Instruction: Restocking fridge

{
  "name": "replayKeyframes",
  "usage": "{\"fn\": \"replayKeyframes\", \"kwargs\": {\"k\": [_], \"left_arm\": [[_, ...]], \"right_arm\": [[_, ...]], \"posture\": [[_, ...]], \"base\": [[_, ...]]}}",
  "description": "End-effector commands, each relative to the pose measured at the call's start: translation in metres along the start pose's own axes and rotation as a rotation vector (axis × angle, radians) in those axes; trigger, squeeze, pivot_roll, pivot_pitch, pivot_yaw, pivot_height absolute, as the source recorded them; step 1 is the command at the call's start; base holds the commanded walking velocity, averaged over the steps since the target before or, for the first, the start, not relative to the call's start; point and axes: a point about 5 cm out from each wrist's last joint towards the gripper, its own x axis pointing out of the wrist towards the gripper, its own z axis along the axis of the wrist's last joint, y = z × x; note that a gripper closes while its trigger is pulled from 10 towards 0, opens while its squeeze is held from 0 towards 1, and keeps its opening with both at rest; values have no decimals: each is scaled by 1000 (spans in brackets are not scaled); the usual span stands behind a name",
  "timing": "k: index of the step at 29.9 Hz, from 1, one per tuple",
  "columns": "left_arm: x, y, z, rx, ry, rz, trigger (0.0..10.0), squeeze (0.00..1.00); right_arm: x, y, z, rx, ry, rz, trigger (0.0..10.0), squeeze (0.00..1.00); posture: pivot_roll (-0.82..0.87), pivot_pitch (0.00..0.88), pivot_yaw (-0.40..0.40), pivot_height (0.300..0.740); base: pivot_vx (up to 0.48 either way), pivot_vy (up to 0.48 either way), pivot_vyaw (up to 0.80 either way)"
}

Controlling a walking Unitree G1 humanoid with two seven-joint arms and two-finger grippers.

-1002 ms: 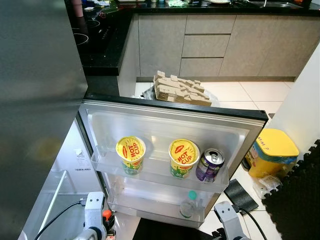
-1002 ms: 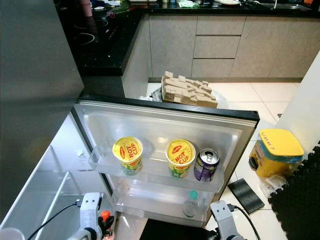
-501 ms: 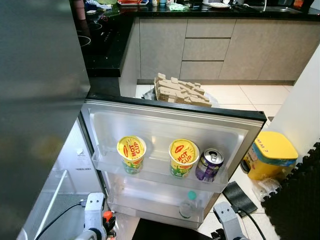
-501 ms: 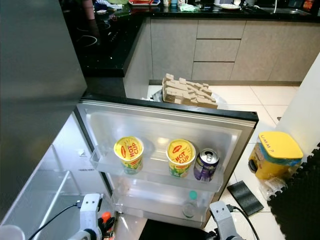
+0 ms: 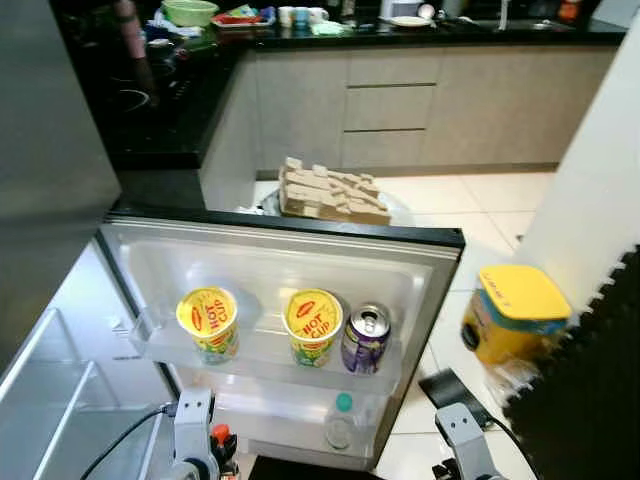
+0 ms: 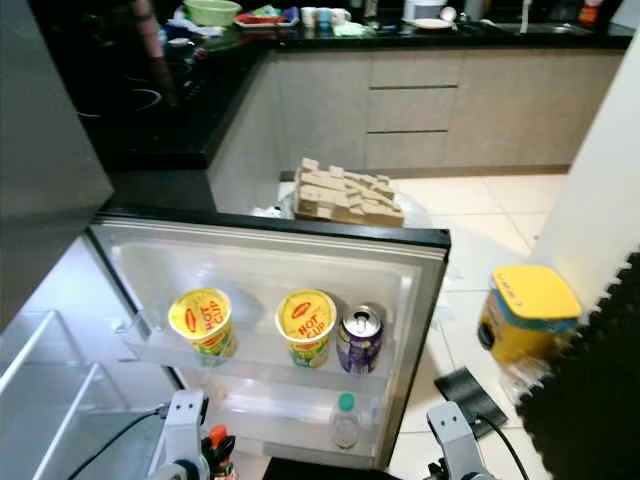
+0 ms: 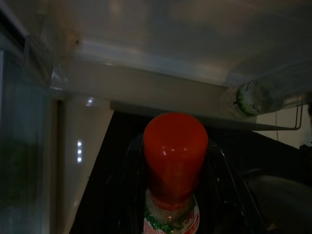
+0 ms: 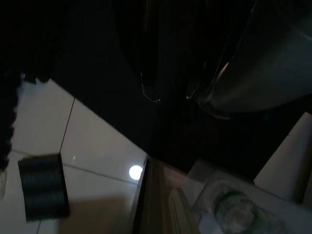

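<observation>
The fridge door (image 5: 280,262) stands open before me. Its upper shelf (image 5: 262,352) carries two yellow Hot Cup noodle cups (image 5: 208,320) (image 5: 312,325) and a purple can (image 5: 366,338). A clear bottle with a green cap (image 5: 340,422) sits in the lower shelf. My left gripper (image 7: 175,146) is shut on a red-capped sauce bottle (image 7: 174,153), held low just in front of that lower shelf (image 7: 146,83). The left arm (image 5: 192,440) and right arm (image 5: 462,445) reach in from the bottom edge. The right wrist view is very dark.
A yellow-lidded bin (image 5: 510,310) and a small black pad (image 5: 450,385) lie on the tiled floor to the right. Cardboard pieces (image 5: 330,192) sit behind the door. A black counter (image 5: 150,110), grey cabinets (image 5: 400,100) and a black mat (image 5: 590,380) surround the spot.
The whole picture has slid left and down, so the camera has moved. The cups, can and bottle stand as before, and both arms stay low.
</observation>
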Motion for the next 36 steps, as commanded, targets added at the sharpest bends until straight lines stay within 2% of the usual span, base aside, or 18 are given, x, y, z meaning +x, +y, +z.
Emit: {"fn": "replayKeyframes", "kwargs": {"k": [1, 6, 9, 12, 14, 15, 16, 17, 19, 20, 21, 22, 24, 25, 27, 29, 32, 36], "left_arm": [[-1, 9, 11, 2, -48, 18, 10000, 0], [-1, 13, 26, -8, -113, -1, 10000, 0], [-2, 17, 40, 14, -169, -43, 10000, 0], [-3, 19, 45, 23, -184, -57, 10000, 0], [-5, 21, 52, 53, -205, -133, 10000, 0], [-5, 21, 52, 53, -205, -133, 10000, 0], [-8, 19, 53, 98, -198, -247, 10000, 0], [-8, 19, 53, 98, -198, -247, 10000, 0], [-10, 16, 51, 146, -176, -345, 10000, 0], [-10, 16, 51, 146, -176, -345, 10000, 0], [-13, 10, 49, 205, -149, -459, 10000, 0], [-13, 10, 49, 205, -149, -459, 10000, 0], [-16, 4, 49, 249, -128, -588, 10000, 0], [-16, 4, 49, 249, -128, -588, 10000, 0], [-17, 0, 50, 272, -118, -654, 10000, 0], [-19, -9, 52, 318, -102, -773, 10000, 0], [-20, -14, 55, 358, -97, -832, 10000, 0], [-22, -17, 59, 371, -107, -875, 10000, 0]], "right_arm": [[0, 2, 1, 27, -16, 12, 10000, 0], [-1, 1, 4, 78, -59, 68, 10000, 0], [-4, -1, 10, 113, -110, 160, 10000, 0], [-5, -3, 12, 120, -128, 187, 10000, 0], [-8, -8, 19, 123, -161, 256, 10000, 0], [-8, -8, 19, 123, -161, 256, 10000, 0], [-12, -12, 25, 101, -178, 314, 10000, 0], [-12, -12, 25, 101, -178, 314, 10000, 0], [-14, -15, 29, 83, -186, 346, 10000, 0], [-14, -15, 29, 83, -186, 346, 10000, 0], [-16, -19, 36, 60, -204, 377, 10000, 0], [-16, -19, 36, 60, -204, 377, 10000, 0], [-18, -21, 45, 21, -228, 422, 10000, 0], [-18, -21, 45, 21, -228, 422, 10000, 0], [-19, -21, 50, -1, -246, 451, 10000, 0], [-22, -19, 59, -61, -273, 530, 10000, 0], [-26, -20, 64, -118, -293, 588, 10000, 0], [-34, -21, 65, -171, -300, 669, 10000, 0]], "posture": [[-66, 0, -7, 740], [-69, 0, -6, 740], [-70, 0, -6, 740], [-70, 0, -6, 740], [-71, 0, -4, 740], [-71, 0, -4, 740], [-71, 0, -4, 740], [-71, 0, -4, 740], [-71, 0, -4, 740], [-71, 0, -4, 740], [-64, 0, -2, 740], [-64, 0, -2, 740], [-64, 0, -2, 740], [-64, 0, -2, 740], [-65, 0, -1, 740], [-65, 0, -1, 740], [-65, 0, -1, 740], [-65, 0, -1, 740]], "base": [[0, 0, 0], [0, 0, 0], [0, 0, 0], [0, 0, 0], [0, 0, 0], [0, 0, 0], [0, 0, 0], [0, 0, 0], [0, 0, 0], [0, 0, 0], [0, 0, 0], [0, 0, 0], [0, 0, 0], [0, 0, 0], [0, 0, 0], [0, 0, 0], [0, 0, 0], [0, 0, 0]]}}
